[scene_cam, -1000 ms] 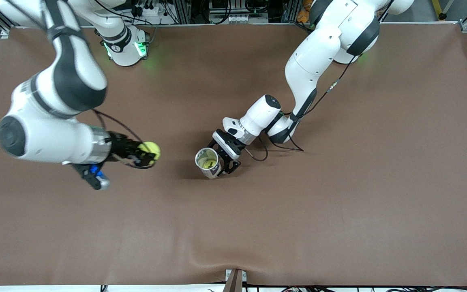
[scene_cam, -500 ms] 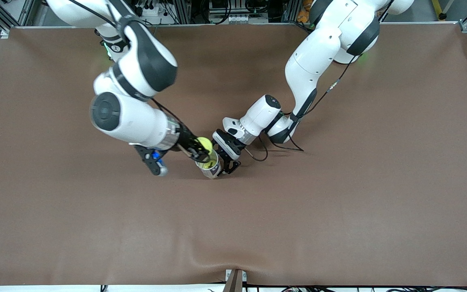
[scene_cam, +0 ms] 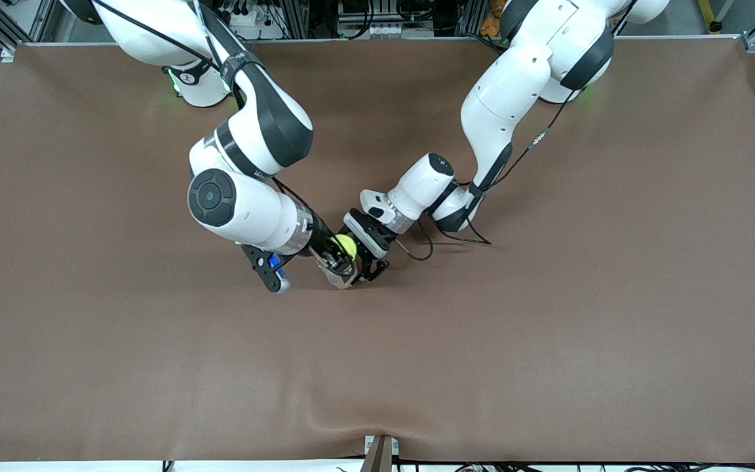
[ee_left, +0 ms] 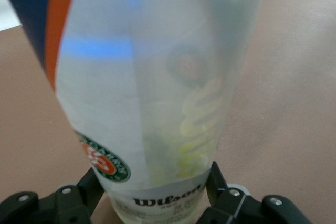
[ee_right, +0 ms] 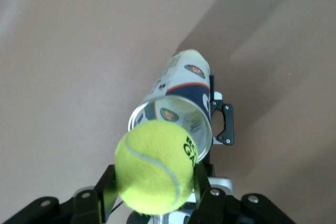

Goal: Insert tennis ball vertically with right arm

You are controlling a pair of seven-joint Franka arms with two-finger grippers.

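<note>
A yellow tennis ball [scene_cam: 345, 244] [ee_right: 155, 166] is clamped in my right gripper [scene_cam: 341, 254] [ee_right: 154, 184], whose black fingers [ee_right: 200, 182] press on either side of it. The ball hangs just over the open mouth of a clear ball can [ee_right: 178, 95] [scene_cam: 342, 279] that stands on the brown table. Low on the can's wall, by the Wilson label, my left gripper [scene_cam: 369, 262] [ee_left: 157, 200] is shut on the can [ee_left: 147, 77]. Something yellow-green shows through the can's wall in the left wrist view. In the front view the right gripper hides most of the can.
A brown mat [scene_cam: 548, 328] covers the whole table. A black cable [scene_cam: 426, 246] loops on it by the left wrist. The right arm's elbow [scene_cam: 220, 196] hangs over the mat toward the right arm's end of the can.
The right arm has swung in from its end of the table, bringing the ball over the can's mouth. The left arm and the can have stayed still.
</note>
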